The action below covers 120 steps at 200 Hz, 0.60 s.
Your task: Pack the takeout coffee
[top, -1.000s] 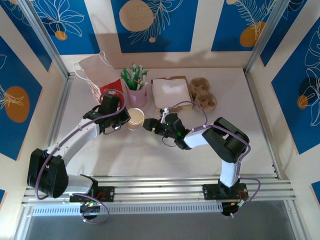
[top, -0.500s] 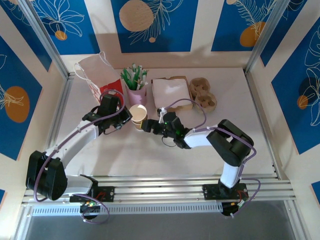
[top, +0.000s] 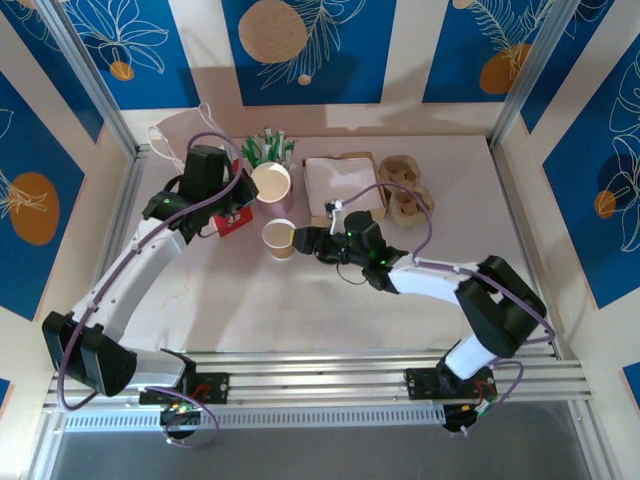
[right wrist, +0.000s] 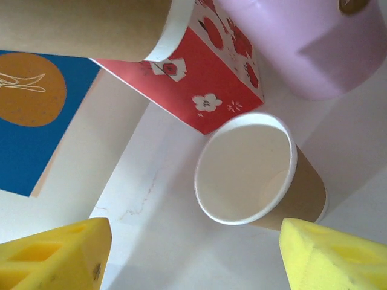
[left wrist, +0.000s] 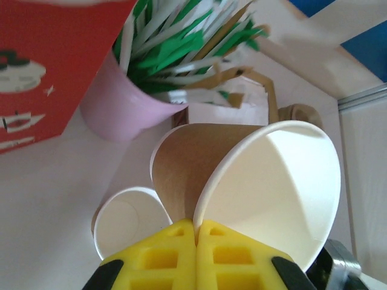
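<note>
My left gripper [top: 248, 190] is shut on the white rim of a kraft-brown takeout coffee cup [top: 271, 183], holding it tilted in the air in front of the pink cup. In the left wrist view the yellow fingers [left wrist: 175, 254] pinch that rim, with the cup [left wrist: 272, 181] mouth facing the camera. A second kraft cup [top: 280, 239] stands upright on the table below it [left wrist: 127, 220]. My right gripper [top: 306, 241] is open just right of that standing cup [right wrist: 248, 169], which sits ahead of the wide-apart fingertips [right wrist: 193, 254].
A pink cup [left wrist: 118, 109] of green-and-white sticks [top: 266, 148] stands behind the cups. A red-and-white paper bag [top: 190, 150] lies at the back left. White napkins in a brown box [top: 340, 185] and a pulp cup carrier [top: 405, 190] sit at the back right.
The left gripper has lifted one cup up and toward the back, leaving a second cup on the table. The right arm has stretched out, its gripper staying by the standing cup.
</note>
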Motion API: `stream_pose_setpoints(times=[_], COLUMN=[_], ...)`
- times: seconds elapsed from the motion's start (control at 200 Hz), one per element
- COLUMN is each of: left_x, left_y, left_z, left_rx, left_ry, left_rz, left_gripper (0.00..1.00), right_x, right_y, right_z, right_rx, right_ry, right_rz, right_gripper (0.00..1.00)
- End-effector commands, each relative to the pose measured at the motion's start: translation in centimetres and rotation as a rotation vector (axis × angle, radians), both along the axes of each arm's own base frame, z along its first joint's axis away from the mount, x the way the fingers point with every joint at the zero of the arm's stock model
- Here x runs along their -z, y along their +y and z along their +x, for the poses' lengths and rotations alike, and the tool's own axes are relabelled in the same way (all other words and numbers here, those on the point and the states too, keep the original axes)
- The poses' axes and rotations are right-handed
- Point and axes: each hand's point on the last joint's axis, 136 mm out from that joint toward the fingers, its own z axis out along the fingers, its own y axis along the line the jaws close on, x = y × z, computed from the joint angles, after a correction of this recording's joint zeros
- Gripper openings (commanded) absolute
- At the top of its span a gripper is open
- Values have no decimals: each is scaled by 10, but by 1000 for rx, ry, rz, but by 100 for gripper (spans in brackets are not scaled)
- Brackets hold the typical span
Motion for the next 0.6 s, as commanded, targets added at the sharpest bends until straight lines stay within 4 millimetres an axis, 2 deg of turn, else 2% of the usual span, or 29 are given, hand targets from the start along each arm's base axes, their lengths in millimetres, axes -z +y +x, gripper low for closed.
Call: stream_pose_setpoints(times=[0.0, 0.13, 0.24, 0.415, 0.595], left_x=[2, 21, 40, 63, 111], left_y=[5, -4, -15, -24, -34], left_z=[-26, -63, -95, -134, -161], left_rx=[62, 140, 206, 285, 349], left_ry=[34, 84, 122, 169, 255], left_rz=[79, 113, 123, 159, 165], left_gripper=[0, 0, 0, 0, 0], right_x=[-4, 12, 33, 62, 77], right_y=[-29, -68, -88, -90, -87], right_z=[-1, 3, 4, 8, 16], right_rx=[37, 111, 127, 85, 59], right_ry=[42, 161, 231, 352, 377], right_rz=[-141, -345, -478, -602, -710], right_gripper=[75, 80, 82, 85, 87])
